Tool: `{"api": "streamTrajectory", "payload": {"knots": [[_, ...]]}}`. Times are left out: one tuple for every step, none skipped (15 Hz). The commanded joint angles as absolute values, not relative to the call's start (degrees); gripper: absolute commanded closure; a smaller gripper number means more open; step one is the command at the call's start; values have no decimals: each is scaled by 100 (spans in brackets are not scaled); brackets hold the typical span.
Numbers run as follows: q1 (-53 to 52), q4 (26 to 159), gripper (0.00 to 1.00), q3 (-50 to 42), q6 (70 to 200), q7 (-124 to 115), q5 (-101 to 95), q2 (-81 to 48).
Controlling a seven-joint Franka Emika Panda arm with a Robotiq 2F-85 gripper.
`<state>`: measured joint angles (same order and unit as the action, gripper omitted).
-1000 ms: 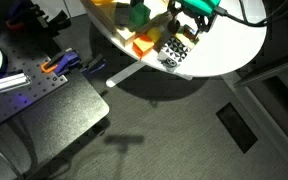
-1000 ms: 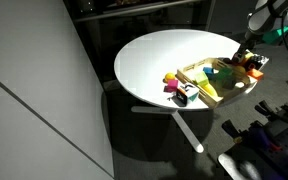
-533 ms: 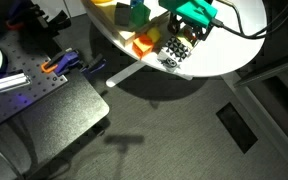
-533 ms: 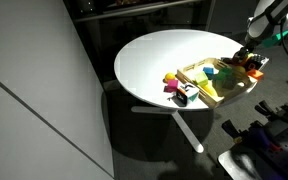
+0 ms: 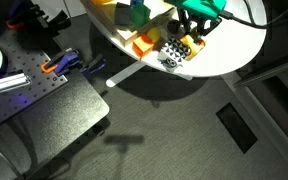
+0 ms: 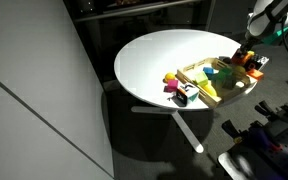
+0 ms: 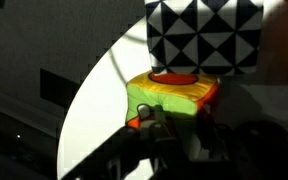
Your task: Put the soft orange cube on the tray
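In the wrist view the soft orange cube [image 7: 172, 92] lies right in front of the camera, its near face lit green. It sits between the two fingers of my gripper [image 7: 176, 118], which press against its lower sides. A black-and-white patterned cube [image 7: 204, 35] stands directly behind it. In both exterior views the gripper [image 5: 192, 33] [image 6: 247, 58] is down at the table, with an orange block [image 5: 191, 42] at its fingertips. The pale wooden tray [image 6: 224, 100] lies on the round white table [image 6: 154, 55], and the gripper is at its far end. I cannot tell whether the cube rests on the tray or beside it.
A larger orange-yellow block [image 5: 141, 45], a green cube [image 5: 139, 12] and the patterned cube [image 5: 171, 52] crowd the table near the gripper. A yellow ball [image 6: 170, 78] and a pink block lie by the tray's other end. The table edge is close.
The gripper has dropped a little lower over the blocks, and its fingers have drawn in from wide open onto the orange cube.
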<state>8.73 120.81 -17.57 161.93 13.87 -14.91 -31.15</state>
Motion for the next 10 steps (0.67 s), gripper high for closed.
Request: {"api": "streamTrajectory", "payload": {"knots": [[590,12115,93,-2080,16046,996,-1954,-2802],[526,12124,95,-2151,16050,918,-2048,-2739],[467,12130,98,-2213,16029,853,-2144,-2654],[421,12134,98,-2256,16020,782,-2225,-2577],[387,12150,96,-2276,16015,721,-2287,-2487],[382,12159,96,-2263,16010,690,-2326,-2407],[401,12184,97,-2209,15996,690,-2326,-2309],[451,12234,96,-2100,16007,766,-2263,-2200],[509,12286,96,-1982,16025,856,-2187,-2094],[539,12333,96,-1889,16037,906,-2144,-2006]]}}
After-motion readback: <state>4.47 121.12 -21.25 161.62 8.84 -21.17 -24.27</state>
